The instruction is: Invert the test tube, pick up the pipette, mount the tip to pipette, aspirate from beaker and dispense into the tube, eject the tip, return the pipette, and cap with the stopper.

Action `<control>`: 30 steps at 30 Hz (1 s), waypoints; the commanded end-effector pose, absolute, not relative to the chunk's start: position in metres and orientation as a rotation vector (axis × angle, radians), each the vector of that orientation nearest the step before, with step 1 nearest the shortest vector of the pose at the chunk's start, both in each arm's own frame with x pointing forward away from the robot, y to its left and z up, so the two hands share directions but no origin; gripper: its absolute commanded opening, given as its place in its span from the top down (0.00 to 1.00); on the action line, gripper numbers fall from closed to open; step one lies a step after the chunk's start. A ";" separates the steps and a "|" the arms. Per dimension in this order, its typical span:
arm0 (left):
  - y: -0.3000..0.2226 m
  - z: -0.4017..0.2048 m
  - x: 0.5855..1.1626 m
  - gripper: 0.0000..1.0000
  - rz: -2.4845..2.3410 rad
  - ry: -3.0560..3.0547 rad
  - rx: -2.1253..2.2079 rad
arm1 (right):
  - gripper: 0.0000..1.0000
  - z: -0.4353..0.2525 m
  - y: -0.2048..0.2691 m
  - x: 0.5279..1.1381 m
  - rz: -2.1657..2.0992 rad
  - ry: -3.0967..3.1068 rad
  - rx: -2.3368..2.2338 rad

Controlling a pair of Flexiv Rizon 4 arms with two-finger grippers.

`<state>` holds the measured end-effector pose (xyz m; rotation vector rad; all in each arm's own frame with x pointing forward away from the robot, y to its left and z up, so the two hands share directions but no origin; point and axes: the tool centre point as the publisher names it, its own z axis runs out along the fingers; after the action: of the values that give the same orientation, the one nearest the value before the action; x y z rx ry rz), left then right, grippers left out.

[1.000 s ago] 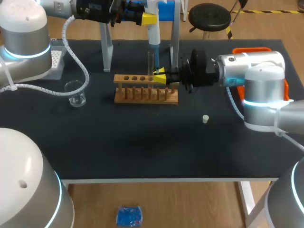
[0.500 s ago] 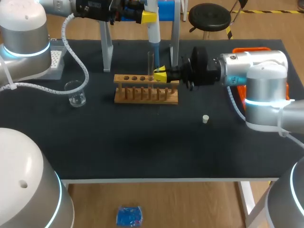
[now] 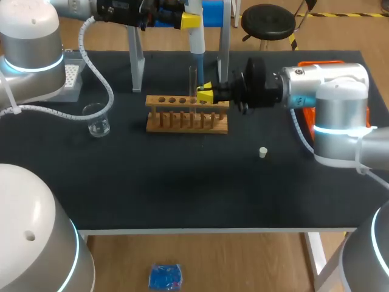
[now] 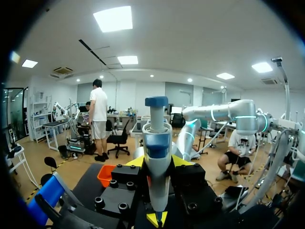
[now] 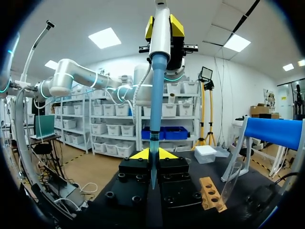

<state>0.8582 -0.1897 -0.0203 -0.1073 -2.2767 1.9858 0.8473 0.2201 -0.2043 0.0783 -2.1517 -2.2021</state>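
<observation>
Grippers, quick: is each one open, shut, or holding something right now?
Left gripper: shut on the pipette.
Right gripper: shut on the pipette's tip.

Table (image 3: 182, 194): you have a black top with a pale front edge and a white leg at the near right.
Floor (image 3: 243, 261): wood-toned boards under and beyond it.
Stool (image 3: 267, 21): black, round, past the far edge.
Ceiling panels (image 4: 113, 18): lit, white, overhead.
Shelves (image 5: 119, 129): white bins along your far wall.
</observation>
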 end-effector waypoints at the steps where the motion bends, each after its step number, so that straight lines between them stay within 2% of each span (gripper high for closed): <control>1: -0.190 -0.034 0.858 1.00 1.982 -2.277 -0.110 | 1.00 -0.180 0.220 0.847 -2.211 -2.155 0.084; 3: -0.190 -0.034 0.858 1.00 1.982 -2.277 -0.110 | 1.00 -0.178 0.219 0.846 -2.211 -2.160 0.095; 4: -0.190 -0.034 0.858 1.00 1.982 -2.277 -0.110 | 0.91 -0.177 0.219 0.846 -2.211 -2.161 0.098; 5: -0.190 -0.034 0.858 1.00 1.982 -2.277 -0.110 | 0.30 -0.177 0.219 0.845 -2.212 -2.162 0.098; 6: -0.190 -0.034 0.858 1.00 1.982 -2.277 -0.110 | 0.00 -0.177 0.218 0.845 -2.213 -2.161 0.096; 14: -0.190 -0.034 0.858 1.00 1.982 -2.277 -0.110 | 0.00 -0.185 0.206 0.844 -2.193 -2.178 0.100; 25: -0.190 -0.034 0.858 1.00 1.982 -2.277 -0.110 | 0.00 -0.248 0.145 0.840 -2.015 -2.406 0.282; 30: -0.190 -0.034 0.858 1.00 1.982 -2.277 -0.110 | 0.00 -0.260 0.137 0.839 -1.963 -2.463 0.286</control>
<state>0.8573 -0.1904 -0.0346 -0.1065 -2.2783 1.9825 0.8416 0.1410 -0.2628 0.2862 -2.4597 -1.9640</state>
